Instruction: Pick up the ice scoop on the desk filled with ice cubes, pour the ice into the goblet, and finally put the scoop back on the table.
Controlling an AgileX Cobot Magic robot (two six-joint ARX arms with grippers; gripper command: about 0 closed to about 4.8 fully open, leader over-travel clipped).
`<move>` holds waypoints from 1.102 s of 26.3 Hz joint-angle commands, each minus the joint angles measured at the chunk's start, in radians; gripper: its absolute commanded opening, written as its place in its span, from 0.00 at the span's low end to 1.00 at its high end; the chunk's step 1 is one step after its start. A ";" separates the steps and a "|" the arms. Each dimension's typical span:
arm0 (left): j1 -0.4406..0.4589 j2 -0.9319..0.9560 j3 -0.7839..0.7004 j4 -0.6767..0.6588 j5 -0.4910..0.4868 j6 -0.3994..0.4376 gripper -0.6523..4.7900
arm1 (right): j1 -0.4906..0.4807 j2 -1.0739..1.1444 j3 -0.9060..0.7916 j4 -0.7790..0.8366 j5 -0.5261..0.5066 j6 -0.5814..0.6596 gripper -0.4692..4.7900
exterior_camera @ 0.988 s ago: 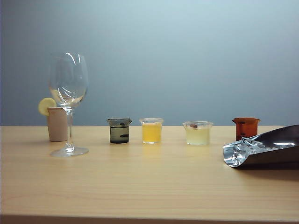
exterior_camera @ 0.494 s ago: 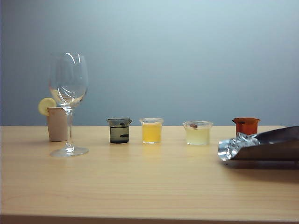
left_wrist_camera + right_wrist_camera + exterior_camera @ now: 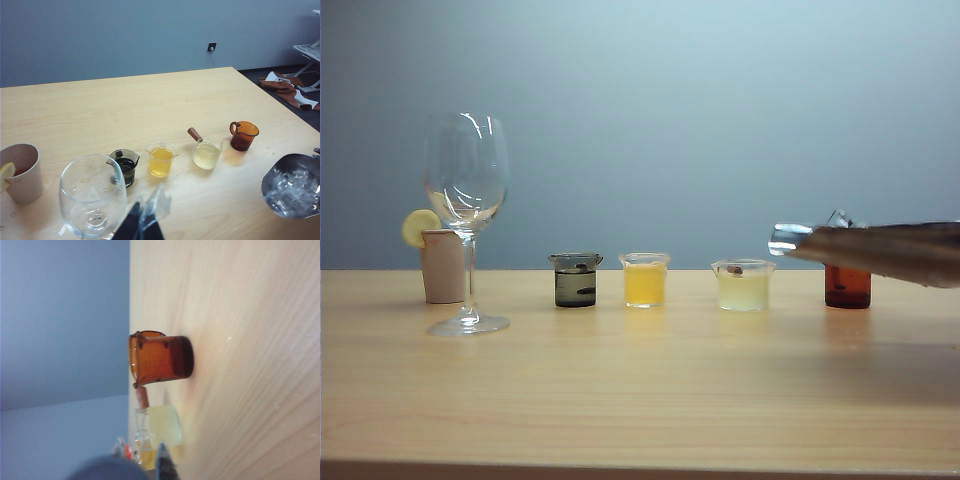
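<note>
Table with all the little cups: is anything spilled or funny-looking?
No spill shows. The odd thing is the shiny silver metal ice scoop, which hangs above the light wood table on the right, in front of the small amber glass cup, its clear ice cubes still inside. The tall clear goblet looks empty.

I can read no text, label, brand, number or sign anywhere in these views; the goblet (image 3: pixel 467 190), the small cups and the ice scoop (image 3: pixel 880 246) all show plain surfaces. The desk (image 3: pixel 620 390) and the wall behind it carry no markings I can make out either
</note>
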 commanded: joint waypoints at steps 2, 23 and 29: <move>0.002 -0.002 0.003 0.012 0.003 0.003 0.11 | 0.036 -0.006 0.021 0.046 -0.013 0.054 0.08; 0.002 0.000 0.003 -0.029 -0.142 -0.029 0.11 | 0.297 -0.006 0.413 -0.155 0.064 0.174 0.08; 0.002 0.031 0.003 -0.077 -0.150 -0.030 0.11 | 0.394 -0.006 0.618 -0.378 0.161 0.131 0.08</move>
